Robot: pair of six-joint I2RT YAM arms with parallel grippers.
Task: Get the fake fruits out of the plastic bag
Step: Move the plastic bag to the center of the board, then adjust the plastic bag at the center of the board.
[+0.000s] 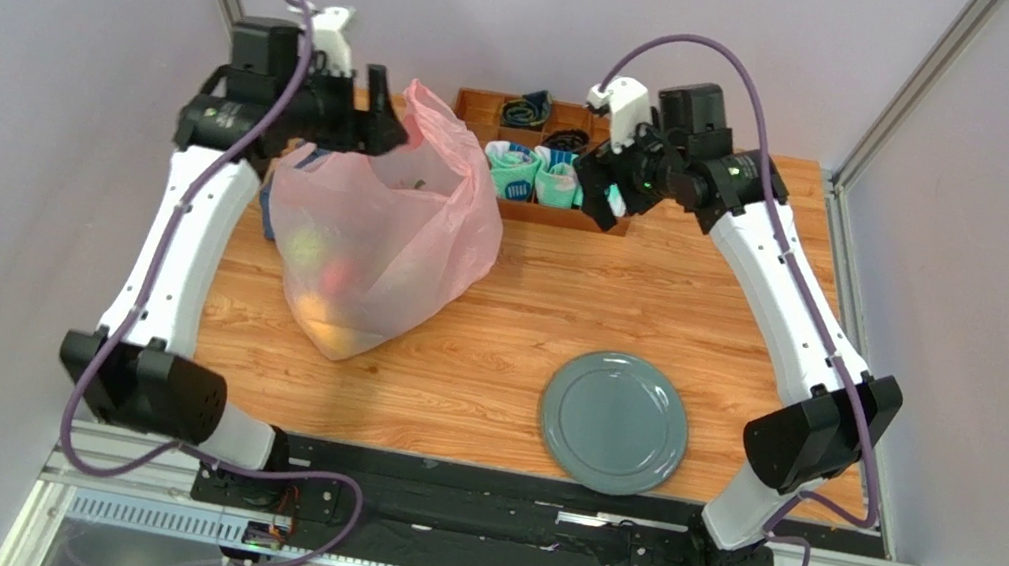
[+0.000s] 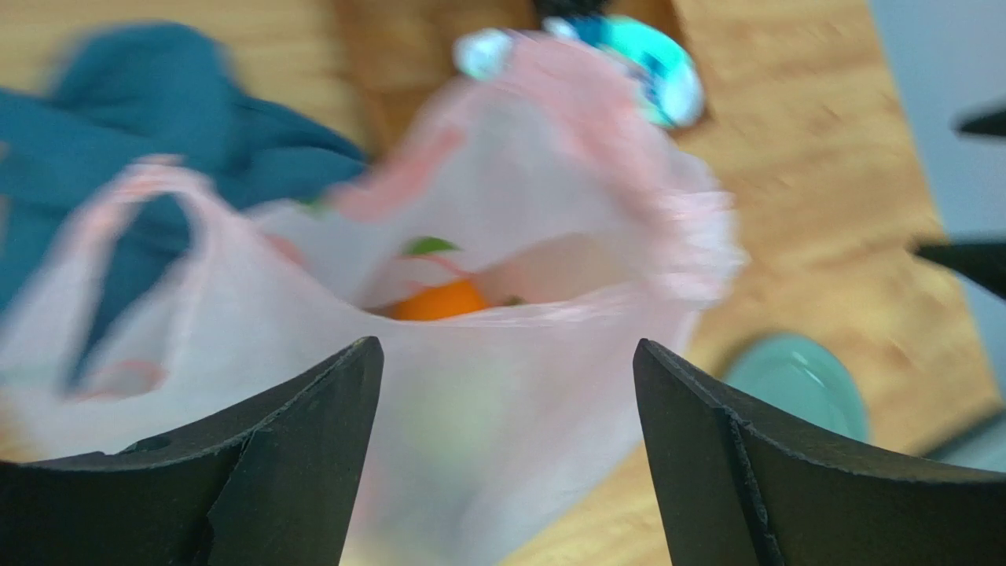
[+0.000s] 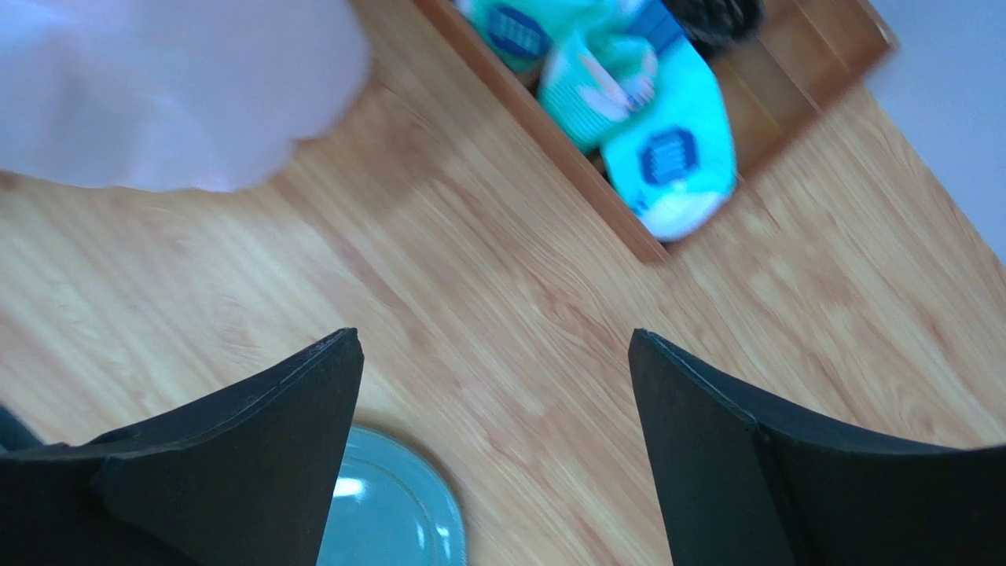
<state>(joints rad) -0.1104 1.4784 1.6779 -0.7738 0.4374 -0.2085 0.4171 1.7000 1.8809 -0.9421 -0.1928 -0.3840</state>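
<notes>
**Fruit in the bag, both grippers wide open**

The pink plastic bag [image 1: 382,234] sits on the left half of the wooden table [image 1: 706,300], slumped but with its mouth gaping upward. The fake fruits [image 1: 333,329] are inside it: from above they show through the thin film as yellowish and reddish blurs low in the bag. The left wrist camera looks down into the opening and catches an orange [image 2: 437,301] with a green leaf just above it (the picture is smeared, so the other fruits can't be told apart).

The left gripper [image 1: 391,129] hangs at the far rim of the bag, right beside a raised handle. Whether it touches the plastic I cannot tell. Its fingers [image 2: 295,472] stand wide apart with nothing clamped between them. A blue cloth [image 2: 177,106] lies bunched behind the bag.

The right gripper [image 1: 602,185] is up at the back of the table, over the near edge of a wooden tray [image 1: 475,108] that holds rolled teal-and-white socks [image 1: 531,174]. Its jaws are spread as well, with bare wood showing between them. A grey plate [image 1: 613,422] lies toward the near right, well apart from the bag.
</notes>
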